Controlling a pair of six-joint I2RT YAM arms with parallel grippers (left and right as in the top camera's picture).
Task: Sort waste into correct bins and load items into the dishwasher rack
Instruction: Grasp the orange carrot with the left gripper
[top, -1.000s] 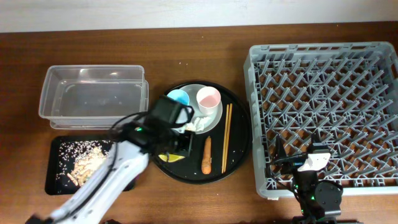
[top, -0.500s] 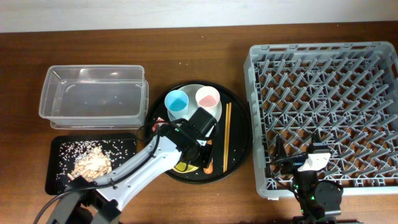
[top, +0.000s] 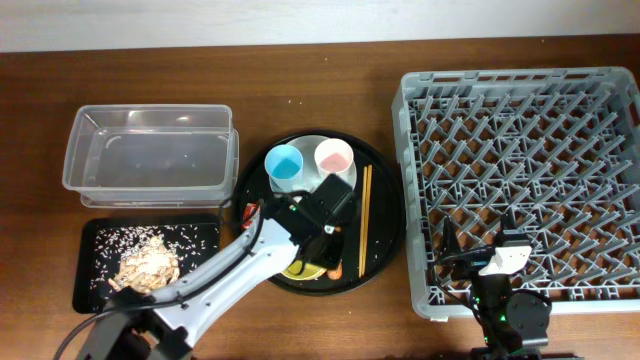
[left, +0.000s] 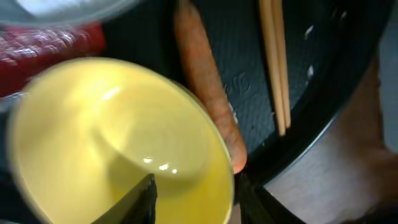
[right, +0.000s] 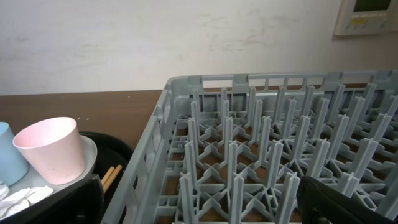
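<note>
On the round black tray (top: 386, 228), the yellow bowl (left: 112, 143) sits at the near edge, with the carrot piece (left: 205, 93) just beside it on the right. The left gripper (left: 198, 199) straddles the bowl's rim, fingers parted, one inside and one outside. Right of the tray, the right gripper (right: 199, 202) is spread wide open at the dishwasher rack (top: 520, 150).

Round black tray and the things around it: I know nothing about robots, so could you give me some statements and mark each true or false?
The dishwasher rack holds no dishes. True.
The chopsticks lie in the clear tub. False: they lie on the round black tray.
The blue cup and the pink cup stand upright, side by side. True.
The carrot piece lies inside the yellow bowl. False: it lies beside the bowl.
</note>
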